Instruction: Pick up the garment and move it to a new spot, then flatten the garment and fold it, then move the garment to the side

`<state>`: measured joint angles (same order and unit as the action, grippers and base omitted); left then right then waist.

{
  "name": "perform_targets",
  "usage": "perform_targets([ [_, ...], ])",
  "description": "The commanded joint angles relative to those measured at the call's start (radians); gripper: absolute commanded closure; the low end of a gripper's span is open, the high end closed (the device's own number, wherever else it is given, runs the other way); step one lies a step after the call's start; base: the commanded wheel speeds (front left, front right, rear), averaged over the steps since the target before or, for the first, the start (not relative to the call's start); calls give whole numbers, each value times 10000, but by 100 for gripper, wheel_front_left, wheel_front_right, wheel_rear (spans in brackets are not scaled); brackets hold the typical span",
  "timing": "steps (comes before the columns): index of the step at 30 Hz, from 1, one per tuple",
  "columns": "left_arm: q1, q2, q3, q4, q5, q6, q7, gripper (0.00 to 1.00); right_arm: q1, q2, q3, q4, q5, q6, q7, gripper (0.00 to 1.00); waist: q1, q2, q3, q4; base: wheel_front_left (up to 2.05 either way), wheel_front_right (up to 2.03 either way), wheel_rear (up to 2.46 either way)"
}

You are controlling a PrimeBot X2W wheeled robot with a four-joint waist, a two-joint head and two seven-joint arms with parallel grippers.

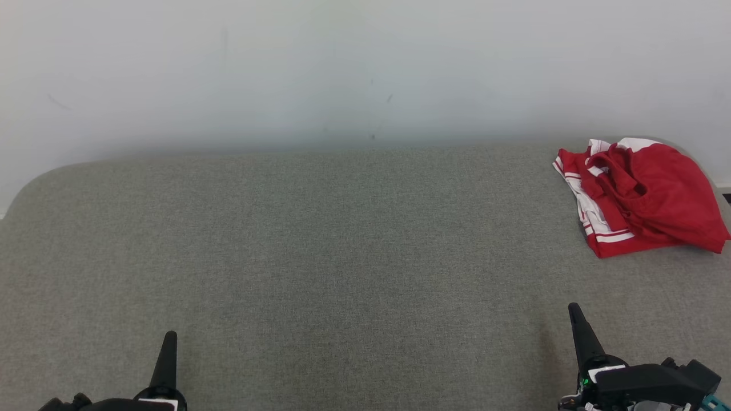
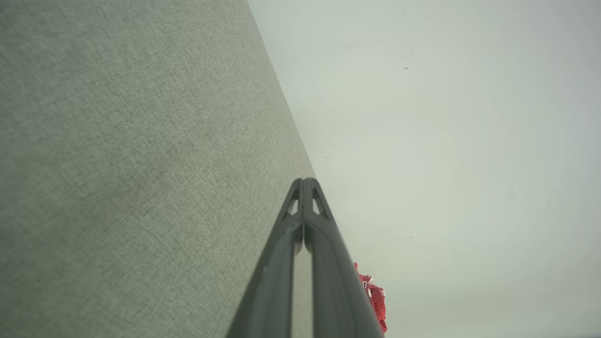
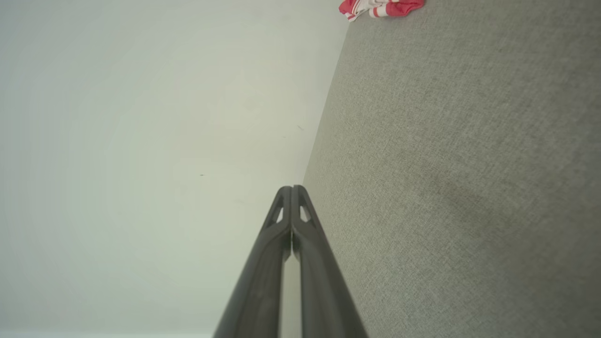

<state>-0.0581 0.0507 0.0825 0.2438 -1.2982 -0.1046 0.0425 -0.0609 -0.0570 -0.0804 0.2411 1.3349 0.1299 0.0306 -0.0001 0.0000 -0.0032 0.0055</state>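
One garment [image 1: 645, 194], red with white stripes, is seen lying bunched at the far right corner of the grey fabric surface [image 1: 342, 240], close to the pale wall [image 1: 365, 68]. Its white-striped border is turned toward the left edge and runs from the far edge toward the near edge; the red bulk is spread toward the right edge. The long axis of the heap is laid slantwise, from far left to near right. Two grippers are counted. The left gripper [image 1: 170, 337] is found at the near edge on the left, the right gripper [image 1: 574, 311] at the near edge on the right, both well apart from the garment. Each pair of fingers is pressed together with nothing clamped between, and is pointed toward the far edge.
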Motion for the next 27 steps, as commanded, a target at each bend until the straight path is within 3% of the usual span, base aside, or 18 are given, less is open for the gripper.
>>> perform_targets([
  [1, -170, -4, 70, -34, -304, -38, 61, 100, -158, -49, -34, -48, 305, 11, 72, 100, 1, 0, 3, -2, 0, 0, 0],
  [27, -502, -8, 276, 10, -2459, -226, 572, 100, -415, -23, -201, 13, 2251, 14, 612, 100, 1, 0, 46, -40, 0, 0, 0],
])
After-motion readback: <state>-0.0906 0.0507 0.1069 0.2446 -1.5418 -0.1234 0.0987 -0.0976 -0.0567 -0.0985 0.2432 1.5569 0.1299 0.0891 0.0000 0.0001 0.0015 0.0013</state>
